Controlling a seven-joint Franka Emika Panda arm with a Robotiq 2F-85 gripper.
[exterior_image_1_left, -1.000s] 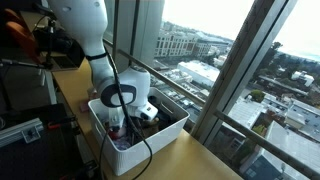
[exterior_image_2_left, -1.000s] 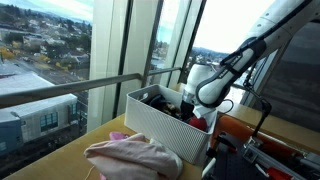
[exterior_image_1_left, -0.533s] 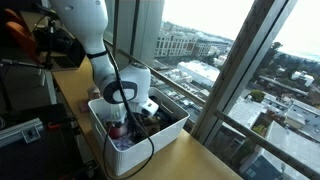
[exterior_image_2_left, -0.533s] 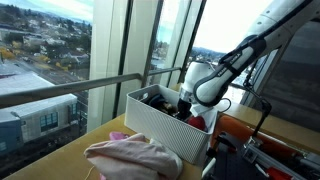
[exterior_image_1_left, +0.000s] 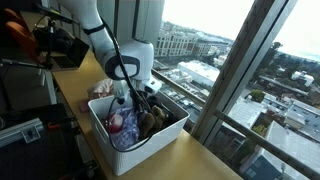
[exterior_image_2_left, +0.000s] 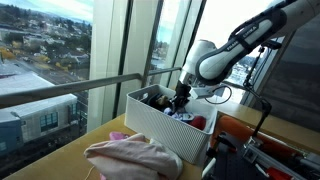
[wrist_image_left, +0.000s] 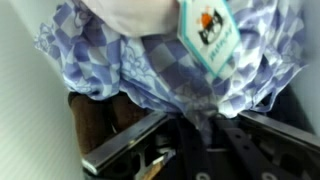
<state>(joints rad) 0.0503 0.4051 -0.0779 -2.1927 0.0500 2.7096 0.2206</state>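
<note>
Jaws pinched on a gathered fold of the checked cloth (wrist_image_left: 130, 60); the rest of it lies in the white bin (exterior_image_2_left: 160, 130) on the worktop. Raise straight up, slowly. Check that the hem clears the bin wall and snags nothing.
</note>
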